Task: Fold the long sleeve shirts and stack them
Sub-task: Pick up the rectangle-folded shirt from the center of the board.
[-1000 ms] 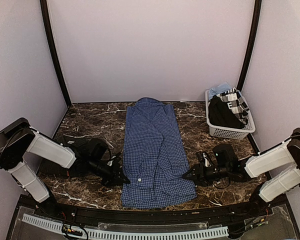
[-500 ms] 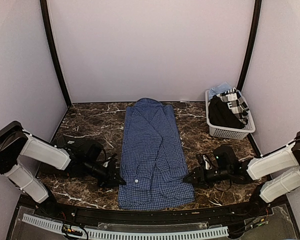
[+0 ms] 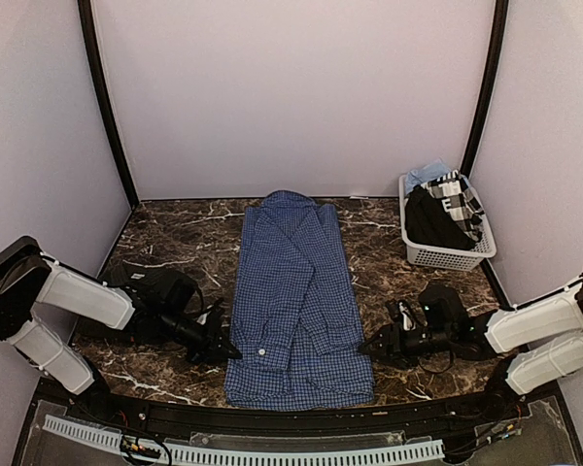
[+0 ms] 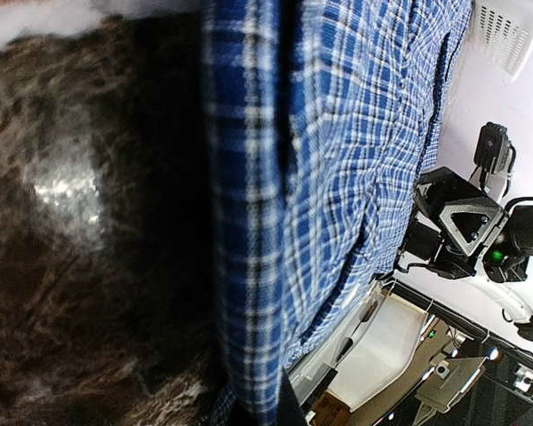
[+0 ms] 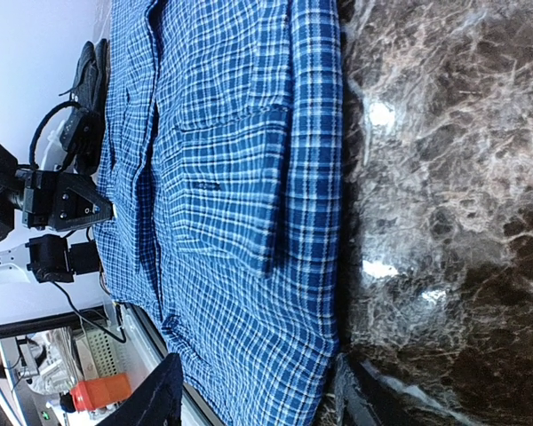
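Note:
A blue checked long sleeve shirt lies flat and lengthwise in the middle of the marble table, collar at the far end, sleeves folded in. My left gripper is low on the table at the shirt's left edge near the hem. In the left wrist view the left gripper is shut on that edge of the blue shirt. My right gripper is at the shirt's right edge. In the right wrist view the right gripper is open, its fingers astride the hem corner of the blue shirt. A near-black cloth heap lies under the left arm.
A white slatted basket with dark and striped clothes stands at the back right by the wall. Bare marble table shows on both sides of the shirt. A black rail runs along the near edge.
The shirt's near end has slid a little toward the near edge and to the left. The left gripper drew back with it and finished shutting. The right gripper stayed by the right edge.

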`<action>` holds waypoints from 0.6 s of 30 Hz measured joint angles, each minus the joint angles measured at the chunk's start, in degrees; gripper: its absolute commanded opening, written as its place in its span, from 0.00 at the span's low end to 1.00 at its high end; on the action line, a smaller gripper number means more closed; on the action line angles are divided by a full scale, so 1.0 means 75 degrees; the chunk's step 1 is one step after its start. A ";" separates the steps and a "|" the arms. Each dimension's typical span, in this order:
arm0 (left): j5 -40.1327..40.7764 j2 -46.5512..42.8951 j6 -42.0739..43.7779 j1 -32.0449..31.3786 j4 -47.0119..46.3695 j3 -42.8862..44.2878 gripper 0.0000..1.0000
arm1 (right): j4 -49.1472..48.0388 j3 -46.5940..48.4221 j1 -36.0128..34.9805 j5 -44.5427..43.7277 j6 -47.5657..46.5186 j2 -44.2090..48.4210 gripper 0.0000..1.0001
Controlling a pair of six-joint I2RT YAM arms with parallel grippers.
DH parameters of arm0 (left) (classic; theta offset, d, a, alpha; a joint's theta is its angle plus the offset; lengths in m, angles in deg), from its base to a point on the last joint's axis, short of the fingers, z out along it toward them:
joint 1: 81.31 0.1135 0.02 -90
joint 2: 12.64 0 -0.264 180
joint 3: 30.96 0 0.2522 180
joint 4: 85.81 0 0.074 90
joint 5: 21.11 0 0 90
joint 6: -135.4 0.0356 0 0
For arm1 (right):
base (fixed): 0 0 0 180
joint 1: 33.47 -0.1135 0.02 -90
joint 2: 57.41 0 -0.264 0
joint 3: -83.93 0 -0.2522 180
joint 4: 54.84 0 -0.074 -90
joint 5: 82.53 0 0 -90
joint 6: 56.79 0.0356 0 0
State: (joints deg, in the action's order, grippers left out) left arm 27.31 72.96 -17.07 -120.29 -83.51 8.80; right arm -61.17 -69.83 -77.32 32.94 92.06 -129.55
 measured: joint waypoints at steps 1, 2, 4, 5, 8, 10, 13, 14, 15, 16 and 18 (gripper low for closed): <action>0.0000 0.0000 0.0015 0.0000 0.0000 0.0000 0.00 | 0.0017 -0.0003 0.0003 -0.0029 0.0000 0.0020 0.56; 0.0000 0.0000 0.0026 0.0000 0.0000 0.0000 0.00 | 0.0035 -0.0003 0.0003 -0.0055 0.0000 0.0044 0.56; 0.0000 0.0000 0.0044 0.0000 0.0003 0.0000 0.00 | 0.0055 -0.0003 0.0006 -0.0108 -0.0003 0.0064 0.56; 0.0000 0.0000 0.0044 0.0000 0.0000 0.0000 0.00 | 0.0055 -0.0003 0.0006 -0.0117 -0.0009 0.0061 0.56; -0.0003 0.0000 0.0050 0.0000 0.0003 0.0000 0.00 | 0.0079 0.0047 0.0006 -0.0117 -0.0047 0.0017 0.56; -0.0003 0.0003 0.0050 0.0000 0.0003 0.0000 0.00 | 0.0102 0.0134 0.0006 -0.0125 -0.0096 -0.0073 0.56; -0.0003 0.0003 0.0055 0.0000 0.0003 0.0000 0.00 | 0.0111 0.0277 0.0006 -0.0143 -0.0175 -0.0251 0.55; -0.0003 0.0003 0.0055 0.0000 0.0003 0.0000 0.00 | 0.0108 0.0321 0.0006 -0.0143 -0.0189 -0.0309 0.55; -0.0003 0.0003 0.0055 0.0000 0.0003 0.0000 0.00 | 0.0102 0.0358 0.0006 -0.0143 -0.0204 -0.0358 0.55; -0.0003 0.0003 0.0055 0.0000 0.0006 0.0000 0.00 | 0.0070 0.0396 0.0006 -0.0137 -0.0213 -0.0431 0.54; -0.0003 0.0003 0.0064 0.0000 0.0009 0.0000 0.00 | -0.0009 0.0466 0.0006 -0.0131 -0.0213 -0.0565 0.53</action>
State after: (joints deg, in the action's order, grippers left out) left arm 27.29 72.98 -16.59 -120.29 -83.44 8.80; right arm -61.24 -66.34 -77.28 31.96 90.46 -133.79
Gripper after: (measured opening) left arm 0.009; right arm 0.544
